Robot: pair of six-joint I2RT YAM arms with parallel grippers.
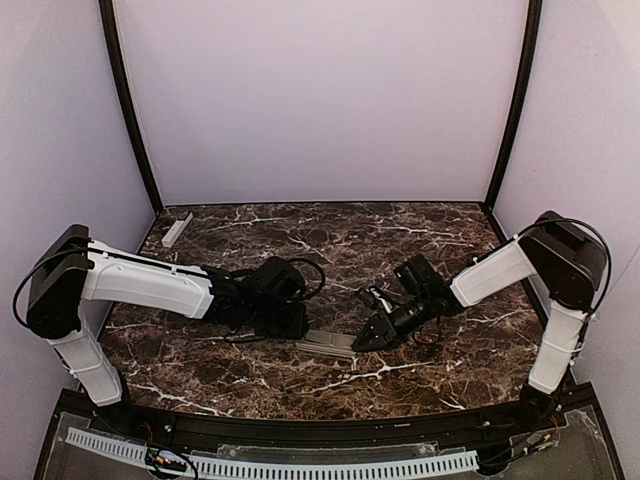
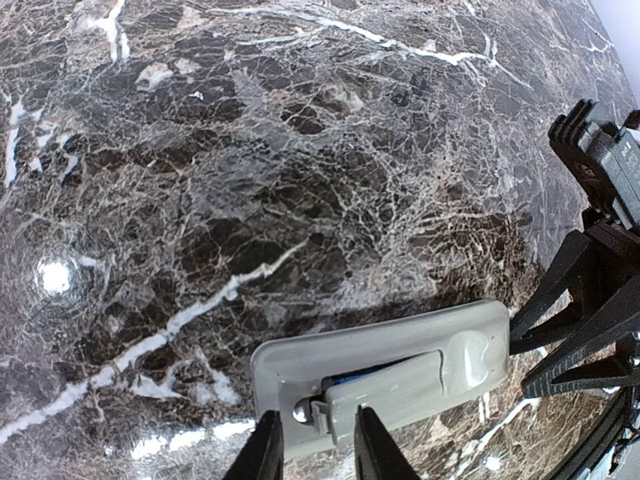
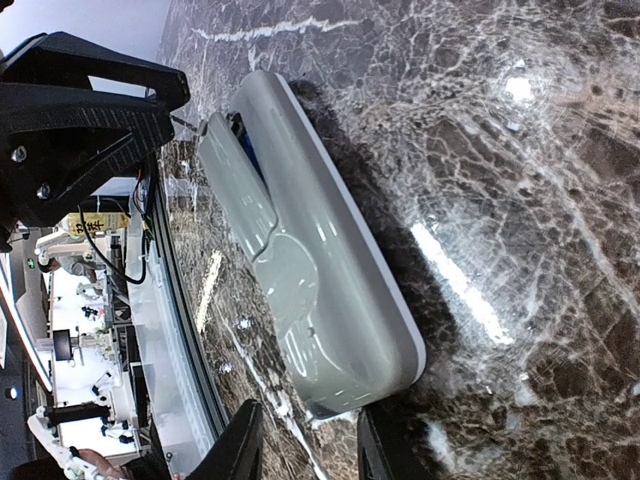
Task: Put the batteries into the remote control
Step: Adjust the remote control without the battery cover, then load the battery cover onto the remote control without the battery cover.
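The remote control [image 1: 327, 343] lies face down on the marble between my two grippers. In the left wrist view its grey back [image 2: 380, 345] faces up, and the battery cover [image 2: 405, 385] sits slightly ajar on it. A sliver of blue battery [image 2: 352, 379] shows in the gap. My left gripper [image 2: 315, 425] stands partly open over the remote's near edge, its fingers either side of the cover's latch end. My right gripper [image 3: 305, 425] is partly open at the remote's other end [image 3: 360, 385], with a gap at its left finger [image 3: 240, 445].
A narrow pale grey bar [image 1: 177, 229] lies at the table's back left corner. Booth walls close in the back and both sides. A black rail with a white cable track [image 1: 270, 465] runs along the near edge. Each gripper is close to the other across the remote.
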